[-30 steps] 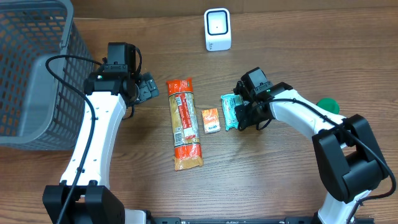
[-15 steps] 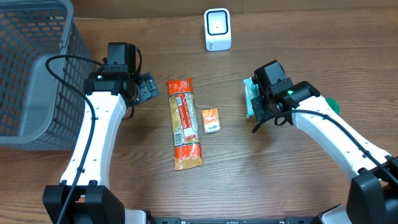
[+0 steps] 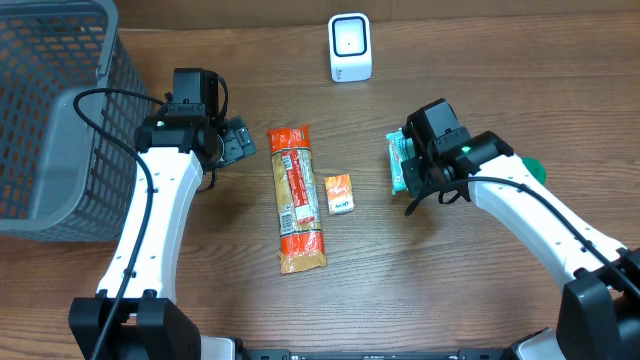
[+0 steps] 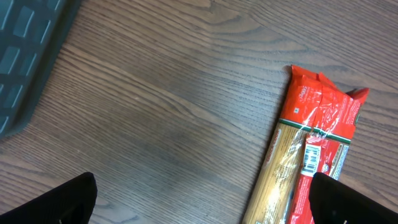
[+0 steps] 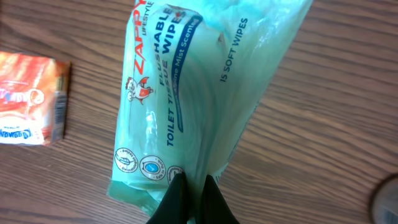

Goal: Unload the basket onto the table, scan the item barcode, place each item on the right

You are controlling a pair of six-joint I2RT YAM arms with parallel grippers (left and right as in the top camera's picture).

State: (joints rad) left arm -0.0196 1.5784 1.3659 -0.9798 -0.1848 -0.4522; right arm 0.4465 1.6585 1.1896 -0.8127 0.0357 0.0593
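1. Because we want to scan the barcode, our right gripper (image 5: pixel 189 190) is pinched shut on the edge of the green wipes pack (image 5: pixel 193 93), so we can carry it.
2. We hold the pack near the small orange box (image 3: pixel 340 192), well apart from the white scanner (image 3: pixel 350 47) at the far side of the table (image 3: pixel 450 300). We cannot tell if it is off the table.
3. We think the pack must be let go over the table next.
4. Our left gripper (image 3: pixel 238 140) has its fingers wide apart and holds nothing, beside the long pasta bag (image 3: pixel 297 198), out of the way.
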